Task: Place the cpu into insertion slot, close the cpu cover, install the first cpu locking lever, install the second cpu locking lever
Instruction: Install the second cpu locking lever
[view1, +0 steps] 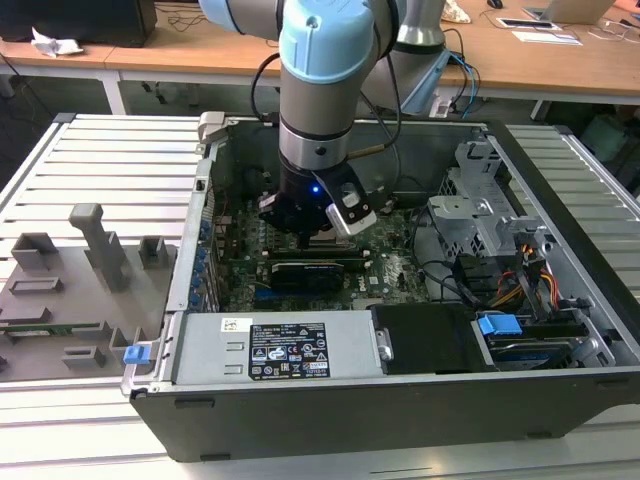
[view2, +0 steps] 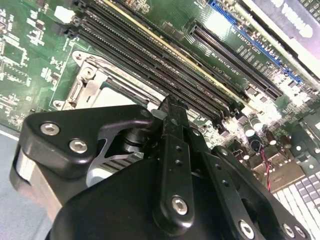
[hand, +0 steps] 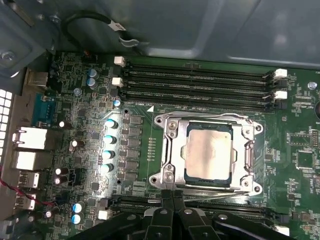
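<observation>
- Evidently the gripper (hand: 173, 194) is clenched: in the first wrist view its 2 fingers meet tip to tip with nothing visible between them, right at the near edge of the socket.
- The tips sit touching or just above a thin locking lever (hand: 220, 189) that runs along that edge. I cannot tell which.
- The cpu (hand: 209, 152) lies flat in the insertion slot (hand: 257, 187), and the cpu cover (hand: 246, 150) is down around it, the chip showing through the window.
- The step in hand looks like seating a lever. Done well, the closed tips should bear squarely on the rod and push along its swing, not down onto the cover or the chip.
- The push should stay slow, because a thin rod can slip off narrow tips and spring back.
- The memory slots (hand: 200, 85) run along both the far and near edges of the socket, the near ones right by the tips.
- In the exterior view the arm comes down into the open computer case (view1: 200, 300), and the gripper (view1: 315, 238) hangs over the green board just above the graphics card (view1: 310, 272).
- Hidden: the slot's contact grid lies under the chip.
- The lever's hooked end and its latch are hard to make out, so whether either lever is locked stays uncertain.
- In the second wrist view the gripper (view2: 169, 107) blocks most of the socket.
</observation>
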